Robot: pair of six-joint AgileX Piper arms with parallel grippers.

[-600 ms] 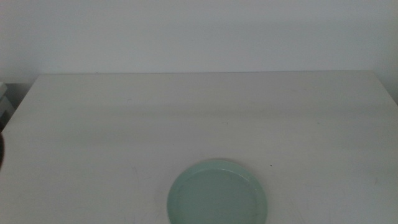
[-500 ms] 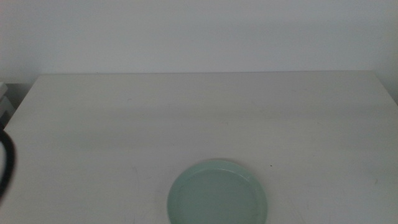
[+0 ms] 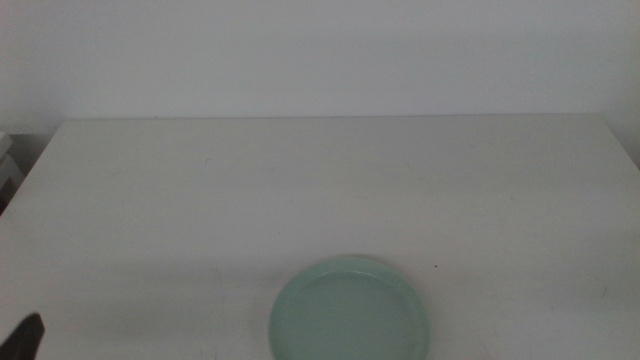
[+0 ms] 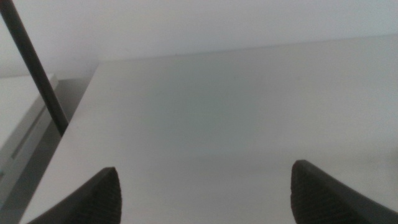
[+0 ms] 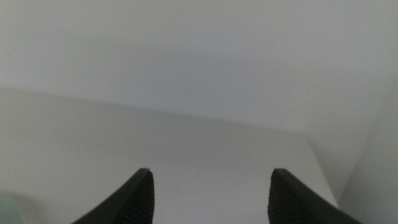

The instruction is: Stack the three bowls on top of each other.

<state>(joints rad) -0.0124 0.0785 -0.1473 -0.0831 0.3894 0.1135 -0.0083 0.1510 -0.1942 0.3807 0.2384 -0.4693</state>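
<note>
Nearest, only one stack of dishes shows in the middle view: a mint green bowl at the table's near edge, a little right of centre, its lowest part cut off by the picture's bottom. It lies flat with its hollow facing up; being round, it has no long axis to speak of. A thin sliver of a paler rim peeks out along its far edge, so something seems to lie beneath it, but whether that is one dish or two cannot be told, and no white or grey dish can be made out apart from it.

One dark tip of the left gripper pokes in at the bottom left corner of the middle view, well apart from the bowl. From its wrist camera, the left gripper has its two jaws spread wide with bare tabletop between them, holding nothing. The right gripper is only partly open and empty, over bare table near the right-hand edge; a faint greenish blur at that picture's corner is too dim to name.

Farther back, the white table runs to a plain pale wall.
</note>
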